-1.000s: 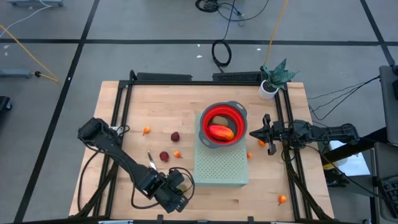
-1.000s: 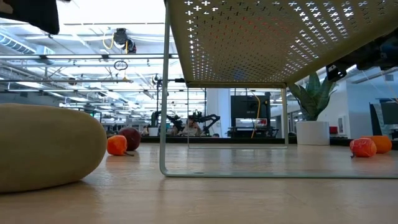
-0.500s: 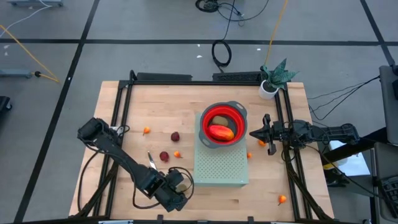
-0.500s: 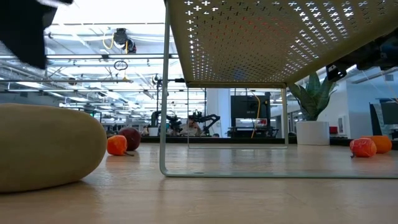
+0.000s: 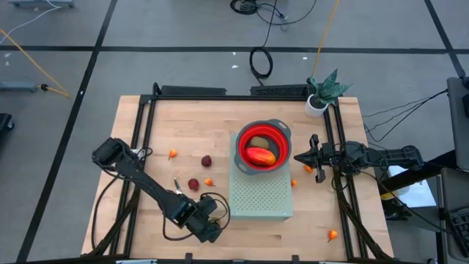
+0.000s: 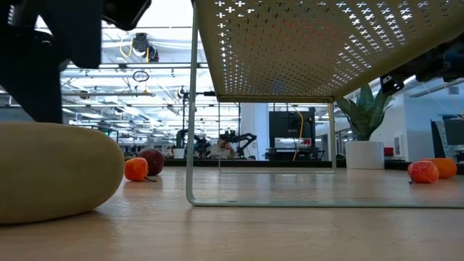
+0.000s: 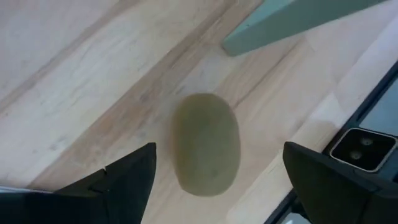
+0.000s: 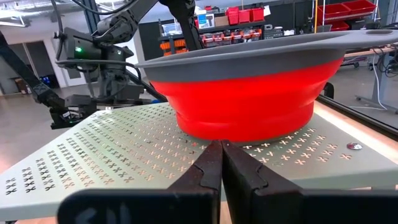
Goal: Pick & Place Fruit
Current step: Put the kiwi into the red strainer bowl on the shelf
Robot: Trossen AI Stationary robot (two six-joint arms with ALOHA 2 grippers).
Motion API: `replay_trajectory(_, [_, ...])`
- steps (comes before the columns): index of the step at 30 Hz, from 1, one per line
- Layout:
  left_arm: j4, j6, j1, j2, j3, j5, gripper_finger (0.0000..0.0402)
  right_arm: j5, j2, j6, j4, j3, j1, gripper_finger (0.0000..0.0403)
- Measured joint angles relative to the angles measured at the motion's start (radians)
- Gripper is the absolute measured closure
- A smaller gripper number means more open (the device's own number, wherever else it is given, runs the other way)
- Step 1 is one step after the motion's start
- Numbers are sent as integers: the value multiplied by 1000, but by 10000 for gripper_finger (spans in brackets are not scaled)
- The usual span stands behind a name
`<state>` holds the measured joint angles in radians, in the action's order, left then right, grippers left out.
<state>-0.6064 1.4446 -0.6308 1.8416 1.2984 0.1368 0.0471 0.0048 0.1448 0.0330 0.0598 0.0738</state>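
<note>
Wooden desk [image 5: 161, 132] on grey floor; left pincer [image 7: 211, 180] hangs spread apart over an oval [image 7: 206, 144] near the rack [image 5: 260, 196]; right pincer [image 8: 221, 165] pressed together.

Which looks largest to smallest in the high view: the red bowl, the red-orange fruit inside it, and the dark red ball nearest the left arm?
1. Red bowl
2. Red-orange fruit
3. Dark red ball
</note>
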Motion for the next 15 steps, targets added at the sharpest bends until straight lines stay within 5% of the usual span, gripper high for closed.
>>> replay_trajectory(15, [37,-44,2,98,1,-88,53,0,0,-3,-6,0,0,403])
